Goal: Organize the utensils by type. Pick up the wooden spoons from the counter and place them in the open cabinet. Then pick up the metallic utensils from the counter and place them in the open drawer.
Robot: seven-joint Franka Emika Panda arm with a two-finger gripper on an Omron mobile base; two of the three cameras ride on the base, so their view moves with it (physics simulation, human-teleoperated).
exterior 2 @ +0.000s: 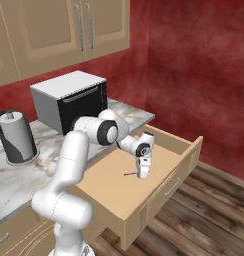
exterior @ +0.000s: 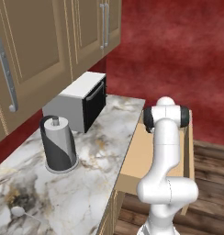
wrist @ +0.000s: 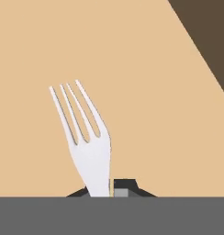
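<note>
My gripper [wrist: 107, 190] is shut on a silver-grey metal fork [wrist: 88, 142], whose tines point away over the pale bottom of the open drawer [wrist: 146, 69]. From the right base view, the gripper [exterior 2: 142, 172] hangs low inside the open drawer [exterior 2: 106, 182], and the fork [exterior 2: 130, 174] shows as a thin dark sliver just above the bottom. A metal spoon [exterior: 17, 211] with a round bowl lies on the marble counter [exterior: 100, 151] at the near left. The wooden spoons are out of view.
A white and black toaster oven [exterior: 79, 98] stands at the back of the counter, with a paper towel holder [exterior: 58, 144] in front of it. Tan wall cabinets [exterior: 86, 32] hang above, one door with a long silver handle [exterior: 6, 69] close at left. The drawer front [exterior 2: 164, 192] juts over the wooden floor.
</note>
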